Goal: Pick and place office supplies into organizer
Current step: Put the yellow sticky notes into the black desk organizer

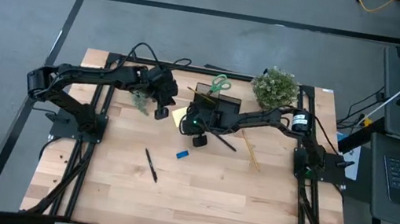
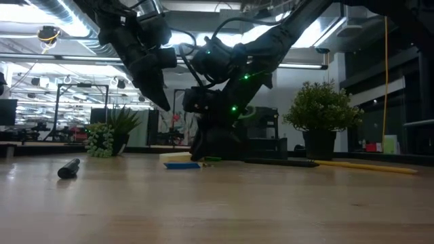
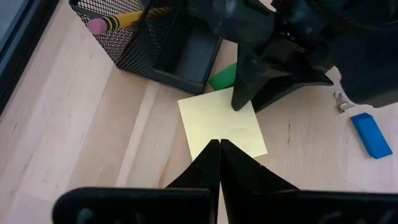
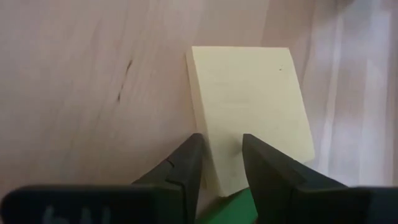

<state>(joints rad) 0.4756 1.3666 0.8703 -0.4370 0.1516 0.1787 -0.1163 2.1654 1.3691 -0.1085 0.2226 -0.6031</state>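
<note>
Pale yellow sticky-note pad [image 4: 252,112], black mesh organizer [image 3: 152,37]

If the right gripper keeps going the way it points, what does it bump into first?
Most likely the yellow sticky-note pad. The right gripper points down at it, fingers open astride its near edge, with nothing between them, though the remaining gap is hard to judge.

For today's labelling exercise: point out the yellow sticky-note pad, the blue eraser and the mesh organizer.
yellow sticky-note pad [image 3: 219,121], left wrist view, middle of its top sheet.
blue eraser [image 3: 371,134], left wrist view, its top face.
mesh organizer [image 3: 134,43], left wrist view, its side wall.

left gripper [image 3: 219,149]: raised, closed, pointing down | right gripper [image 4: 221,155]: low, slightly parted, at table
</note>
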